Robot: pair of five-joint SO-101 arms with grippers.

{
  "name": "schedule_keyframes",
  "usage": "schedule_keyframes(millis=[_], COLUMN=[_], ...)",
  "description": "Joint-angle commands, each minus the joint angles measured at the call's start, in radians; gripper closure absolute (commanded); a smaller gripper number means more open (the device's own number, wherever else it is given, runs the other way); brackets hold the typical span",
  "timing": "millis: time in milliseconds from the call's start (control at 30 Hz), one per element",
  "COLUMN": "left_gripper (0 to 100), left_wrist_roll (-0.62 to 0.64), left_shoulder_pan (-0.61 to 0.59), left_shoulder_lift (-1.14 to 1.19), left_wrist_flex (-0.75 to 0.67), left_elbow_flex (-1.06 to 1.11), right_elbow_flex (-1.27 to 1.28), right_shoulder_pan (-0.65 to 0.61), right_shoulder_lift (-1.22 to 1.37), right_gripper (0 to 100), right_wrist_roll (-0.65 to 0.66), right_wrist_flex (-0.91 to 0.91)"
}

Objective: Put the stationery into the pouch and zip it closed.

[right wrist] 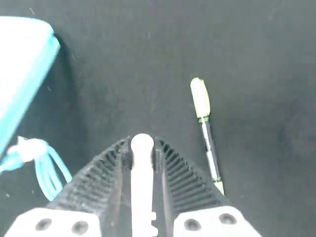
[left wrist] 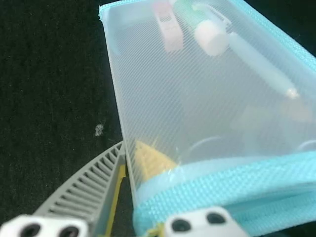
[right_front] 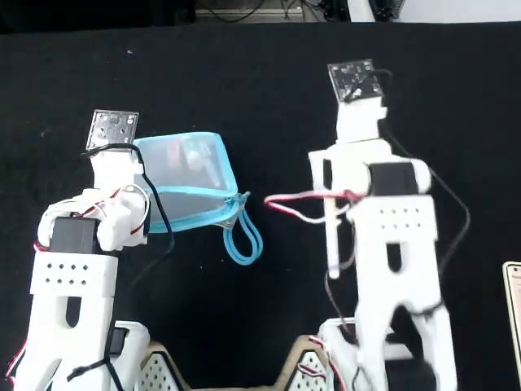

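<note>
A translucent pouch (right_front: 186, 175) with a light-blue zip edge lies left of centre on the black cloth. My left gripper (right_front: 146, 202) is shut on the pouch's near left corner by the zip band (left wrist: 232, 177); a grey finger (left wrist: 94, 190) shows beside the mesh. Inside the pouch are a pink item (left wrist: 168, 27) and a green-and-white pen (left wrist: 217, 34). My right gripper (right wrist: 142, 148) is shut on a white pen (right wrist: 142, 173), which hangs upright (right_front: 333, 244) right of the pouch. A green-capped pen (right wrist: 205, 128) lies on the cloth beyond that gripper.
The pouch's blue cord loop (right_front: 243, 238) trails on the cloth toward the right arm, and the cord (right wrist: 43, 168) also shows close beside my right gripper. A pale flat object (right_front: 513, 314) sits at the table's right edge. Cables run along the back.
</note>
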Motion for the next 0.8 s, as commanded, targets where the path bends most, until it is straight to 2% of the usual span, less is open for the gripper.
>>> schedule_keyframes(millis=[0,267,500,767], left_gripper=[97,97,97,97], left_wrist_roll=[-0.003,-0.003,-0.003,-0.003], left_shoulder_pan=[0.005,0.005,0.005,0.005], left_shoulder_lift=[0.006,0.006,0.006,0.006], left_wrist_flex=[0.02,0.02,0.02,0.02], left_elbow_flex=[-0.005,-0.005,-0.004,-0.004], right_elbow_flex=[-0.067,-0.13,-0.128,-0.124], right_shoulder_pan=[-0.077,-0.307,-0.399,-0.608], right_shoulder_lift=[-0.17,-0.374,-0.47,-0.53], right_gripper=[98.7,98.7,98.7,98.7], right_wrist_roll=[-0.003,-0.003,-0.003,-0.005], right_wrist_flex=[0.006,-0.025,-0.061,-0.124])
